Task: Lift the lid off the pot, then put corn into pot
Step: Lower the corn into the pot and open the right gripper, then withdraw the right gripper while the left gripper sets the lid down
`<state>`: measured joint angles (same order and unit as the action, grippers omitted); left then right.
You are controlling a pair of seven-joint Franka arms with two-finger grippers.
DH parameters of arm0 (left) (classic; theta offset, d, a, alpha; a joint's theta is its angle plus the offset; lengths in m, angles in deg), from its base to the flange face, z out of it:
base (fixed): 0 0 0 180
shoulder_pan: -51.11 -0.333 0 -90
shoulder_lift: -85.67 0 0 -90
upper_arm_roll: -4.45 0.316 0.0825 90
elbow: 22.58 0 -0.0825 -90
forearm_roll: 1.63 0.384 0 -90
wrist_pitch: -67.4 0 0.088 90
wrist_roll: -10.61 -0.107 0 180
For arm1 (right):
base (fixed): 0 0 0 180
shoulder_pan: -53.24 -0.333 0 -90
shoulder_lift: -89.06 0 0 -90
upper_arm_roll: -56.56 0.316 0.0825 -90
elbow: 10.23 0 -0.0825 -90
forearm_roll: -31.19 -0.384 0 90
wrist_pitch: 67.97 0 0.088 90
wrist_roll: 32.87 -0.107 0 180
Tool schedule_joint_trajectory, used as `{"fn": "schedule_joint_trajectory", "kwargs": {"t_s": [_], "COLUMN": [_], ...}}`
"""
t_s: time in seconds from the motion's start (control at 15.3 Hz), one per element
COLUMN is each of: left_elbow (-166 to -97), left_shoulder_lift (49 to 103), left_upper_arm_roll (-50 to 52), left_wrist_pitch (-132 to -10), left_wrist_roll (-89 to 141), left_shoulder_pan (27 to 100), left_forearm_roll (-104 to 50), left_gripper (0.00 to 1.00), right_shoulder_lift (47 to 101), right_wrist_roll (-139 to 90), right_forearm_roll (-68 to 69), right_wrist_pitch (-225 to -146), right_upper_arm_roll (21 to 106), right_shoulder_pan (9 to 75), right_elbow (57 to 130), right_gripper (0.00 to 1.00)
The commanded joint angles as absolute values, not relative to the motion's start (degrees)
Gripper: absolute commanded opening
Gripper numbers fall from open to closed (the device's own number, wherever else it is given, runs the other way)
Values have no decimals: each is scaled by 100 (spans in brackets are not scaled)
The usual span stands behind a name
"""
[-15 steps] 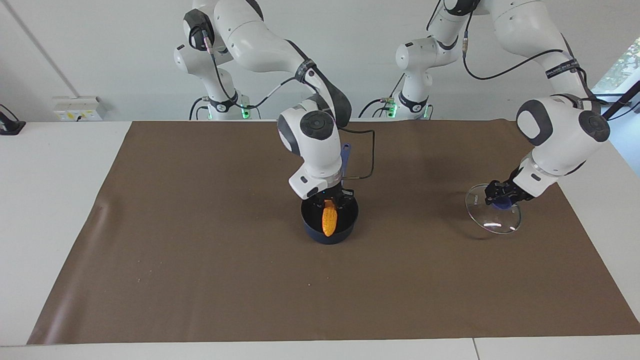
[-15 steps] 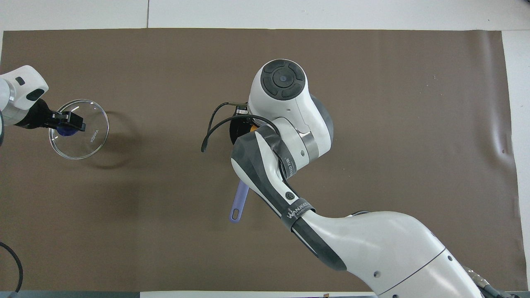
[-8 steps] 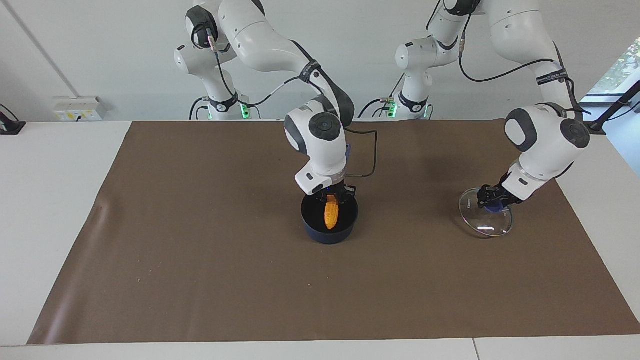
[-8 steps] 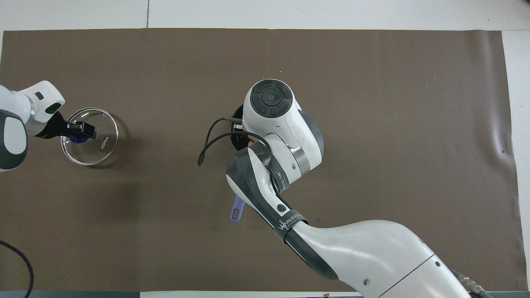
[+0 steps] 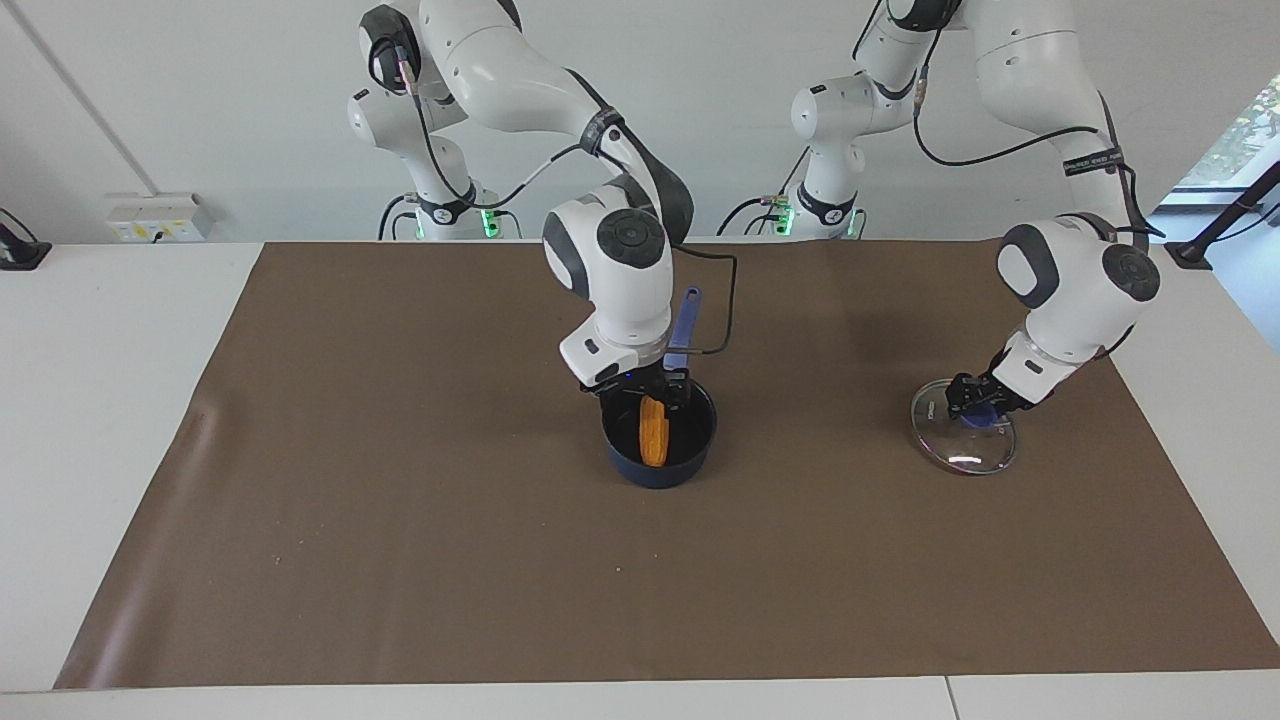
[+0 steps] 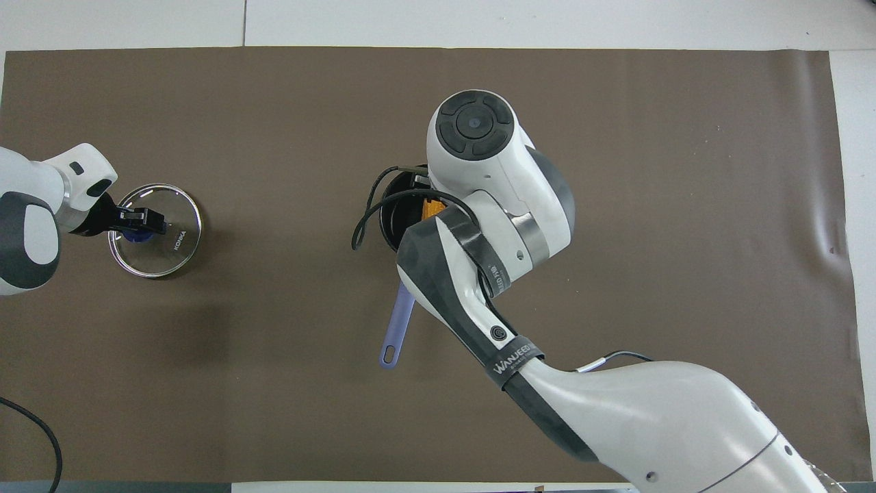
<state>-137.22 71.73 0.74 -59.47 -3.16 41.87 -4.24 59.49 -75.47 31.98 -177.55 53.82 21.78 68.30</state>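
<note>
Fingers (image 5: 655, 392) release yellow-orange corn (image 5: 653, 431) in pot (image 5: 660, 470).

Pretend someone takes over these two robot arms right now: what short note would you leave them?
Left gripper: shut on the lid's blue knob, lid low at the brown mat, toward the left arm's end; contact with the mat unclear.
Right gripper: over the pot, open, the corn upright inside it.
Done: lid off, corn down in the pot.
Left: withdraw the right gripper; let go of the lid.

White wall (image 5: 200, 100), brown-covered table (image 5: 400, 550).
</note>
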Motion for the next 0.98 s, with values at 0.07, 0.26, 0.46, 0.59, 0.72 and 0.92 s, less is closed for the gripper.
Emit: {"fn": "schedule_joint_trajectory", "kwargs": {"t_s": [0.07, 0.26, 0.46, 0.59, 0.72, 0.92], "left_elbow": [-13921, -13921, -13851, -13702, -13535, -13167], "left_shoulder_lift": [7328, 7328, 7311, 7258, 7275, 7415], "left_upper_arm_roll": [111, 111, 111, 102, 93, 102], "left_wrist_pitch": [-6136, -6206, -6215, -6172, -6101, -5708], "left_wrist_roll": [-240, -266, -293, -293, -293, -231], "left_shoulder_pan": [4258, 4258, 4285, 4320, 4372, 4539], "left_forearm_roll": [-331, -304, -304, -304, -304, -304], "left_gripper": [2, 67, 100, 100, 100, 100], "right_shoulder_lift": [6733, 7322, 7850, 8123, 8229, 8922], "right_wrist_roll": [-5545, -4809, -4045, -3799, -3448, -3147], "right_forearm_roll": [3303, 3382, 3409, 3409, 3374, 3356], "right_wrist_pitch": [-16698, -15931, -15280, -15086, -14919, -15101], "right_upper_arm_roll": [5463, 5446, 5419, 5428, 5428, 5419], "right_shoulder_pan": [3344, 3925, 4303, 4559, 4909, 5069], "right_elbow": [6747, 6711, 6799, 6939, 7036, 7984], "right_gripper": [100, 100, 100, 100, 100, 100]}}
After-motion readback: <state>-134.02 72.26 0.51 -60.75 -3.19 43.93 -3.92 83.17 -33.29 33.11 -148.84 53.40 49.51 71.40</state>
